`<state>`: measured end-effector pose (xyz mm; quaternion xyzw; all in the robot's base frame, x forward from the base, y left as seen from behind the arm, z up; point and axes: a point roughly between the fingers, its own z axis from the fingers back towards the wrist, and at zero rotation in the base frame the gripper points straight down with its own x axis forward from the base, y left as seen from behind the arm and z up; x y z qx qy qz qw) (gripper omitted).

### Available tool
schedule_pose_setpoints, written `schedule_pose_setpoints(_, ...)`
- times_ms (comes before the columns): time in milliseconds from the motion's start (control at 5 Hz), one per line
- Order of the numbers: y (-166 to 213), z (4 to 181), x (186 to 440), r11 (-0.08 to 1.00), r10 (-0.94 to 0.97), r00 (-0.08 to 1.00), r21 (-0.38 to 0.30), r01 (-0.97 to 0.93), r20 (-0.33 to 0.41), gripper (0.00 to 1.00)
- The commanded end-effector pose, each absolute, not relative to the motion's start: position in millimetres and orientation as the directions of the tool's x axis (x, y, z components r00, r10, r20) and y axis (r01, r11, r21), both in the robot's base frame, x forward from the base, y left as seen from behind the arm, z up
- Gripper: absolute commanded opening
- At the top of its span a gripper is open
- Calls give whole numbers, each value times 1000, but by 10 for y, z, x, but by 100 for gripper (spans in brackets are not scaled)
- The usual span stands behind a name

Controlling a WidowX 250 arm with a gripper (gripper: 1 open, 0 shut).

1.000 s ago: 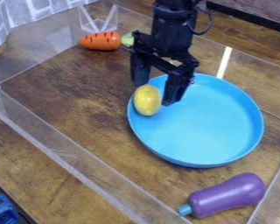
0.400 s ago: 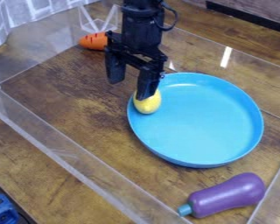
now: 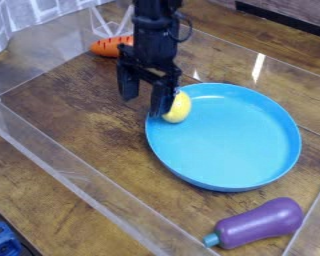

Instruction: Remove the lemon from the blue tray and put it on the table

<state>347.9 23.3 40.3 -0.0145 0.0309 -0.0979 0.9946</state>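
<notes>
Lemon (image 3: 179, 106) sits inside the blue tray (image 3: 243, 150), at its far-left rim, not yet lifted. My gripper (image 3: 147, 90) hangs just beside it, jaws spread and holding nothing. Grasp, lift and placement on the table (image 3: 69, 150) all remain, I judge.

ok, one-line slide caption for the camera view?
Open gripper lowered beside the lemon at the blue tray's left rim; carrot and eggplant on the table.

Small bright-yellow lemon (image 3: 179, 106) lay on its side just inside the left rim of a large round blue tray (image 3: 243, 145). Shallow, raised-rim tray sat flat on the glossy dark wood-grain table (image 3: 69, 125).
</notes>
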Motion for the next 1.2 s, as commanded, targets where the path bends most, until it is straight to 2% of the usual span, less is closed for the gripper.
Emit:
schedule_pose_setpoints(0,370,540,3661,978,-209,978,-14,210,22,100)
schedule_pose_setpoints(600,118,511,3700,971,-240,970,-10,241,45,100)
schedule_pose_setpoints(1000,148,354,3703,941,-337,940,-4,337,56,100)
